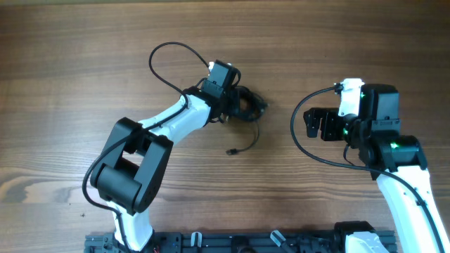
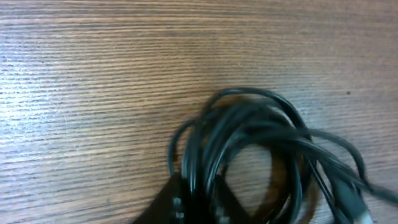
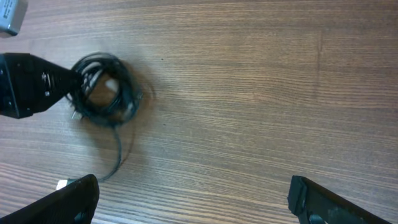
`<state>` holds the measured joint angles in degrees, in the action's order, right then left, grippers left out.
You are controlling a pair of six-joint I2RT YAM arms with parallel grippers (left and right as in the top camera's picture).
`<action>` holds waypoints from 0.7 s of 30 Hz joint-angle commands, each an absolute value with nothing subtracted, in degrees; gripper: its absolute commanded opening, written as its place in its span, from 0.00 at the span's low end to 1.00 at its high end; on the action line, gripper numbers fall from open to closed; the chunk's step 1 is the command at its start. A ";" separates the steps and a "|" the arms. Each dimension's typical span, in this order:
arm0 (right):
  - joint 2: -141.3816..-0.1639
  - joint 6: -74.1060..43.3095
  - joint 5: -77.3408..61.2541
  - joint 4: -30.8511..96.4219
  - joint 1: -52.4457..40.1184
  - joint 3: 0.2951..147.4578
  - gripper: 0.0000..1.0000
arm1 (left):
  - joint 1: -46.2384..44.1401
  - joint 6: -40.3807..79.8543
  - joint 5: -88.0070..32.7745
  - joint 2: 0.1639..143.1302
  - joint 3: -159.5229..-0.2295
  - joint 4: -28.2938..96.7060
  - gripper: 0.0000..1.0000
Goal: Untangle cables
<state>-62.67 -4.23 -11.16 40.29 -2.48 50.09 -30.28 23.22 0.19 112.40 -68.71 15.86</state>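
The cables [image 1: 252,105] lie as a small coiled black bundle on the wooden table, just right of the left arm's tip. One loose tail runs down to a small plug [image 1: 230,151]. My left gripper [image 1: 232,107] sits at the bundle's left edge. In the left wrist view its dark fingers [image 2: 177,205] are pinched on a few strands of the cables [image 2: 249,149]. My right gripper [image 1: 313,125] hovers to the right, well apart from the bundle, and stands wide open. Its wrist view shows the cables [image 3: 102,90] far left, with bare table between its fingers [image 3: 336,202].
A thick black wire [image 1: 165,63] loops out from the left arm behind the bundle. A similar wire [image 1: 302,133] curves beside the right arm. The arms' base rail [image 1: 246,242] runs along the near edge.
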 commanded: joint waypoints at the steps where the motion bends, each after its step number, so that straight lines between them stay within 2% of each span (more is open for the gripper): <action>1: -63.02 -3.44 -12.08 40.38 -2.72 51.27 1.00 | -31.59 23.00 0.71 113.27 -69.38 18.37 0.04; 7: -63.18 -3.64 -13.63 40.36 -2.72 51.27 1.00 | -31.75 22.98 -0.34 110.80 -69.41 23.03 0.04; 16: -64.66 -2.96 -23.29 39.44 -2.72 51.27 0.99 | -31.73 22.96 -14.28 99.44 -69.41 26.72 0.04; 21: -67.29 -3.03 -26.04 38.57 -2.74 51.27 0.93 | -31.73 22.74 -18.28 95.59 -69.41 30.72 0.04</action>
<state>-65.08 -3.88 -21.63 39.31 -2.48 50.09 -31.46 23.07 -12.47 98.45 -69.47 28.73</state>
